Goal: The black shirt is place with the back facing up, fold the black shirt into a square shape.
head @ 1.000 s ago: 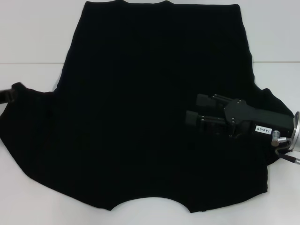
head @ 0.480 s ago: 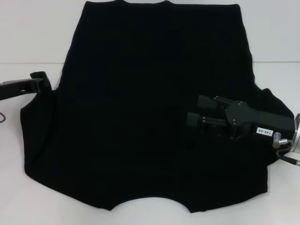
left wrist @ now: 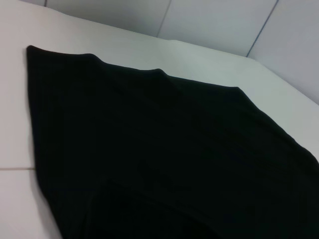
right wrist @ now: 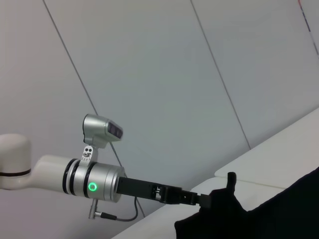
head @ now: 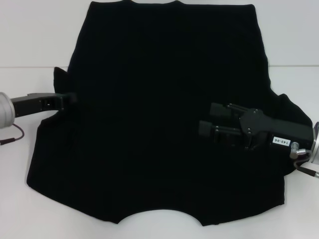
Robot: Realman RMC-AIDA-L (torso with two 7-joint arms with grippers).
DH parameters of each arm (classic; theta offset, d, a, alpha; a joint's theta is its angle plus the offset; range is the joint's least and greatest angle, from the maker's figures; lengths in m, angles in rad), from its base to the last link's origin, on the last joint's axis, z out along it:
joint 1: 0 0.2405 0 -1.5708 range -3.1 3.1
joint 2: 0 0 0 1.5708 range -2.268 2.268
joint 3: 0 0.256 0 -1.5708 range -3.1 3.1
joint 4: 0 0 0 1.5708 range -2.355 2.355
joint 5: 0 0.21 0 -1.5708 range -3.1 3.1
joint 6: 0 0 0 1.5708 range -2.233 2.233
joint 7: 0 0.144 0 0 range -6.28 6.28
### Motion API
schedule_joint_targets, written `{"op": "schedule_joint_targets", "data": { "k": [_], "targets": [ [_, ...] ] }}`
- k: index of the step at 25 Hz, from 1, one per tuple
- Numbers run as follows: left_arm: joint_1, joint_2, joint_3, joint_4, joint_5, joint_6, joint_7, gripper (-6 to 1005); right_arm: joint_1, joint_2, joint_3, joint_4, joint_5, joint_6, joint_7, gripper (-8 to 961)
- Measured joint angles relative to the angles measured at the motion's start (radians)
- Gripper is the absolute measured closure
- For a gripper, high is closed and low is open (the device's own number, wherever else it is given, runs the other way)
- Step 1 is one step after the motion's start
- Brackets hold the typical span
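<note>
While the black shirt (head: 164, 114) lies spread over the white tabletop (head: 30, 40), the left hand is at its left sleeve. In the head view the shirt covers most of the surface, its straight hem at the far edge and the curved neckline at the near edge, with the body flat and largely smooth.

The left hand (head: 67, 97) reaches in from the shirt's left side and holds the left sleeve. A small peak of black fabric (head: 61, 74) stands up just beyond the hand, and the sleeve is drawn in against the shirt's body. The right wrist view shows the same hand (right wrist: 212, 199) from across the shirt, its tip buried in a bunched fold of cloth that rises off the tabletop, so it is closed on the sleeve.

The right hand (head: 204, 119) hovers over the right part of the shirt, pointing toward the shirt's middle. Its 2 fingers (head: 217, 107) stand wide apart, and no cloth shows between them. Behind the hand, the right sleeve (head: 291, 112) bulges out past the shirt's right side.

The left wrist view looks along the shirt (left wrist: 164, 149), showing its edge running across the pale tabletop (left wrist: 124, 45) with a darker fold nearest the camera.
</note>
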Motion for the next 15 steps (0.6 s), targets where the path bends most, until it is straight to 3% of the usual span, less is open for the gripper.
{"op": "schedule_joint_targets", "data": {
  "k": [15],
  "targets": [
    [-0.002,-0.032,0.036,-0.013,-0.007,0.004,0.002,959,0.000,0.000,0.003,0.011,0.000,-0.001,-0.014,28]
  ]
}}
